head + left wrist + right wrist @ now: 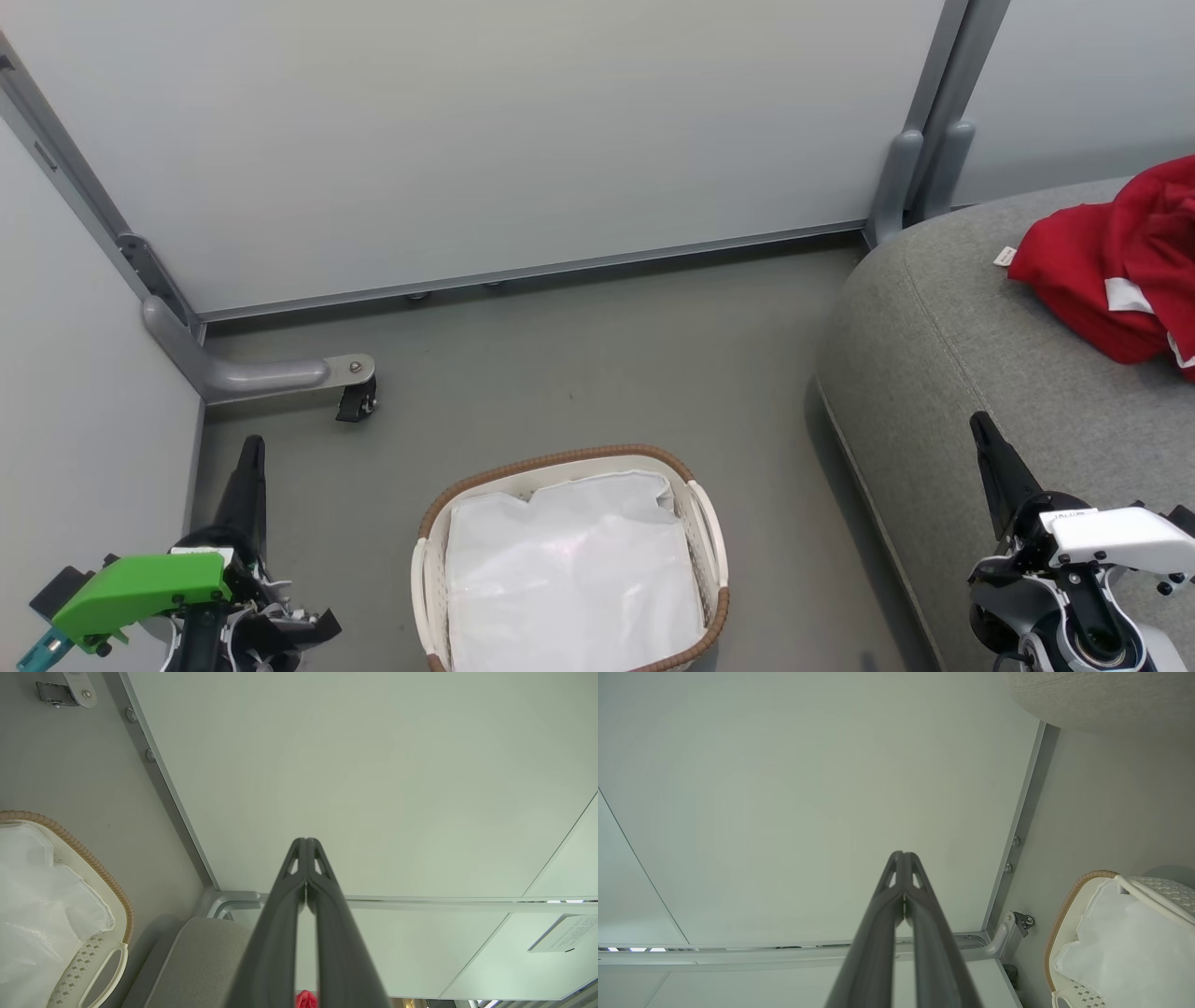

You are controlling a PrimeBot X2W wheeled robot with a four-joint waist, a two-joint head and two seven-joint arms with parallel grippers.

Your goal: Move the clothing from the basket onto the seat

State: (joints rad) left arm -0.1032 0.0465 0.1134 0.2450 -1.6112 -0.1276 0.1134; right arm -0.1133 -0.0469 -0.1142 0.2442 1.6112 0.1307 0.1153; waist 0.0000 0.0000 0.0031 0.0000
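Clothing (1111,271): red with white trim, heaped at the far right on the seat (980,373).

Head view: the basket (560,459), fitted with a white liner (569,569), is stood on the floor (607,355) left of the seat, apart from it. The left gripper (250,448) and right gripper (982,434) are held near, one at either side.

Left wrist view: the left gripper (306,842) is pressed closed, with nothing held. A red sliver low between the fingers is possibly the clothing (306,1000).

Right wrist view: the right gripper (903,855) is likewise closed on nothing.
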